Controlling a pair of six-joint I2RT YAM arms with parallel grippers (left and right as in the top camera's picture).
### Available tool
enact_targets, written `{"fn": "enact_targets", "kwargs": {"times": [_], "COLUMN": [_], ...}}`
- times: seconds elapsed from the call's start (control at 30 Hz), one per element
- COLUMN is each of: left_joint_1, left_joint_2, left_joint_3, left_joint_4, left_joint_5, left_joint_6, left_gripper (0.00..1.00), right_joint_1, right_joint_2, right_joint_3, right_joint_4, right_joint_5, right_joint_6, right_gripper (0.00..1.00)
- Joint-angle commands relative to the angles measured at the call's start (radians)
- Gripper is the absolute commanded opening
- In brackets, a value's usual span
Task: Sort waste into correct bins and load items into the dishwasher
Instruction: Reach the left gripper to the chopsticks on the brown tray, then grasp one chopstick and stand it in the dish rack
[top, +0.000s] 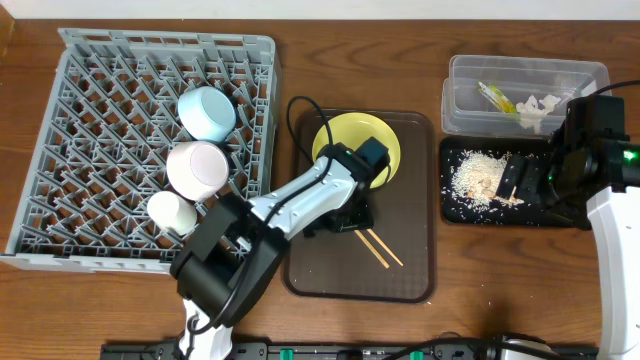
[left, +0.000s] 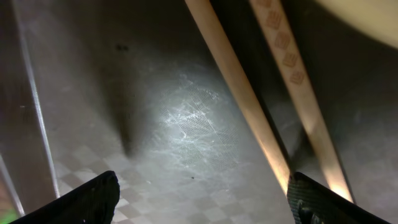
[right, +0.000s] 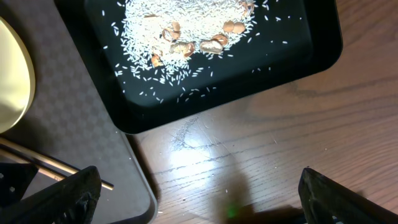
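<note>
The large square grey plastic dish rack (top: 100, 120) holds a light blue bowl (top: 207, 112), a pale pink bowl (top: 197, 168) and a small white cup (top: 170, 212). The brown rectangular serving tray (top: 410, 220) carries a round yellow plate (top: 345, 135) and 2 thin wooden chopsticks (top: 382, 248). The left hand (left: 202, 199) is low over them, fingers apart and empty. The clear plastic rectangular tub (top: 465, 110) contains a green-and-yellow snack wrapper (top: 492, 95) and crumpled white paper bits (top: 540, 107). The flat shiny black tray (top: 465, 213) holds whitish rice-like scraps (top: 478, 175). The right hand (right: 205, 199) hovers over the wooden desk (top: 400, 50), spread and empty.

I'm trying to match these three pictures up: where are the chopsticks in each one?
Overhead: chopsticks lower centre, on the brown tray.
Left wrist: chopsticks slant from top centre to lower right.
Right wrist: chopsticks at the lower left edge.
Shared landmark: the yellow plate, near them in every view.
</note>
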Motion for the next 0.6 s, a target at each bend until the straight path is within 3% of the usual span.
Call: {"fn": "enact_targets", "kwargs": {"times": [0.0,0.3,0.43,0.5,0.57], "left_joint_1": [0.0,0.0,-0.001,-0.002,-0.002], "left_joint_2": [0.026,0.026,0.026,0.026,0.026], "left_joint_3": [-0.007,-0.009,-0.009,-0.009,-0.01], "left_joint_4": [0.004,0.023,0.05,0.056,0.056], "left_joint_5": [-0.028,0.022,0.078,0.075,0.074], "left_joint_6": [-0.026,-0.026,-0.026,-0.026,-0.026], "left_gripper": [0.87,0.85,0.77,0.64,0.6], "right_joint_1": [-0.009,-0.009,-0.009,-0.009,-0.009], "right_joint_2": [-0.007,-0.007,-0.007,-0.007,-0.007], "right_joint_3": [0.017,0.017,0.017,0.017,0.017], "right_joint_4": [0.0,-0.001,-0.001,-0.001,-0.002], "right_joint_5": [0.007,0.007,0.007,0.007,0.006], "right_joint_6": [-0.016,-0.016,-0.016,-0.016,-0.016], "right_gripper": [0.99,0.99,0.99,0.99,0.99]}}
